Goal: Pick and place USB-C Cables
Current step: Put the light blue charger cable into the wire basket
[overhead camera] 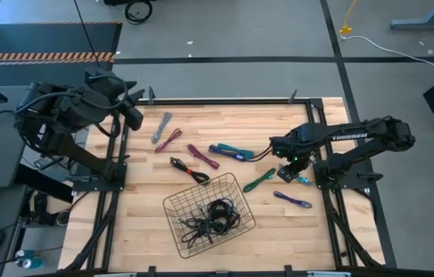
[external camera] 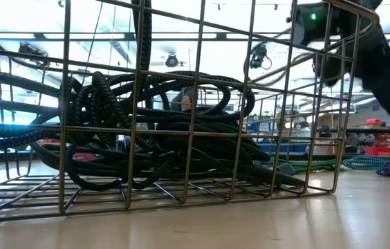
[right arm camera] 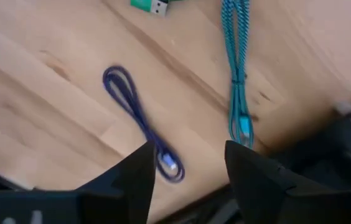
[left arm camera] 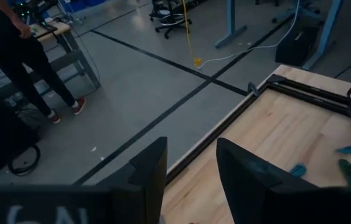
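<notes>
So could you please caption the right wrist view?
Open right claw above a purple cable, a teal cable beside it.

Black USB-C cables (overhead camera: 211, 217) heaped together; coloured cables (overhead camera: 225, 151) scattered flat

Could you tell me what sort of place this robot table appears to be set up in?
Probably a lab or workshop. The wooden table stands on a grey floor marked with dark tape lines; wheeled office chairs stand beyond, and the low view shows shelving with coloured bins under ceiling lights.
</notes>
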